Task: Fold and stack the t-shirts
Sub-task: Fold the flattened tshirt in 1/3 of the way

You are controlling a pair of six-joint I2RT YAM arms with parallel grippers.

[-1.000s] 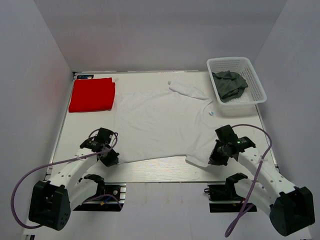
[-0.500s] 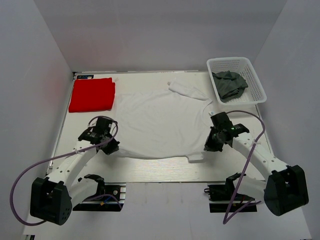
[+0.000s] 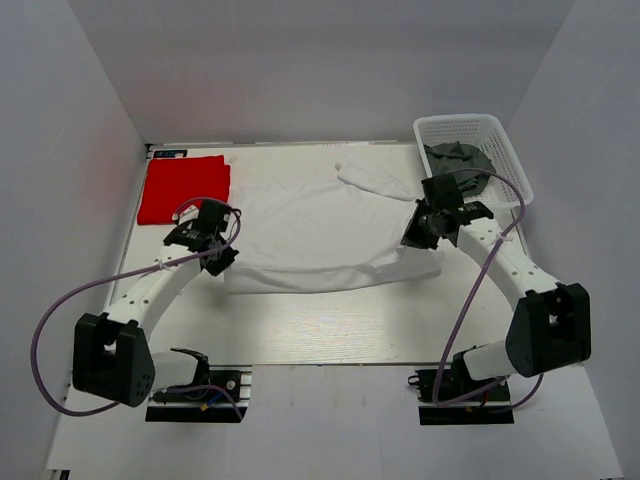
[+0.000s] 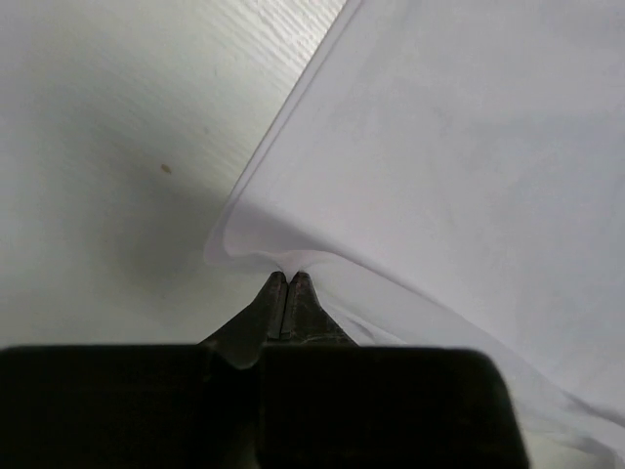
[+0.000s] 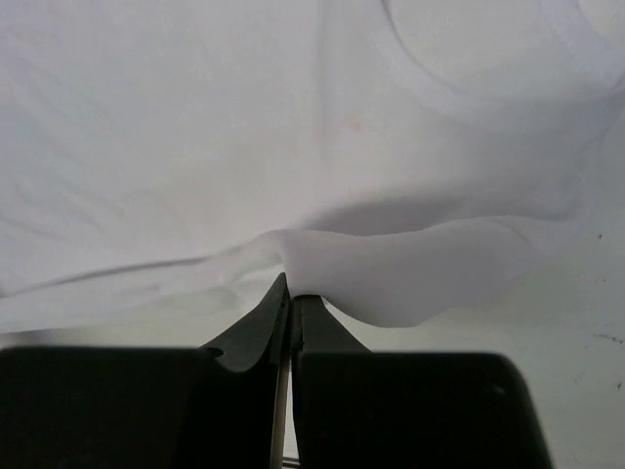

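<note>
The white t-shirt (image 3: 320, 235) lies across the middle of the table, its near edge lifted and starting to fold over the far half. My left gripper (image 3: 224, 258) is shut on its left hem corner; the left wrist view shows the cloth (image 4: 439, 186) pinched at the fingertips (image 4: 274, 293). My right gripper (image 3: 414, 236) is shut on the near shoulder, by the sleeve; the right wrist view shows the cloth (image 5: 293, 147) bunched over the fingertips (image 5: 277, 298). The folded red t-shirt (image 3: 184, 188) lies at the far left corner, apart from both grippers.
A white mesh basket (image 3: 512, 165) with a dark grey garment (image 3: 458, 166) stands at the far right, just behind my right arm. One white sleeve (image 3: 375, 180) sticks out toward the basket. The table's near strip (image 3: 330, 330) is bare wood.
Both grippers have carried the shirt's near side edge away from the table's front edge toward the far side, folding the shirt over itself. The red shirt and basket have not moved.
</note>
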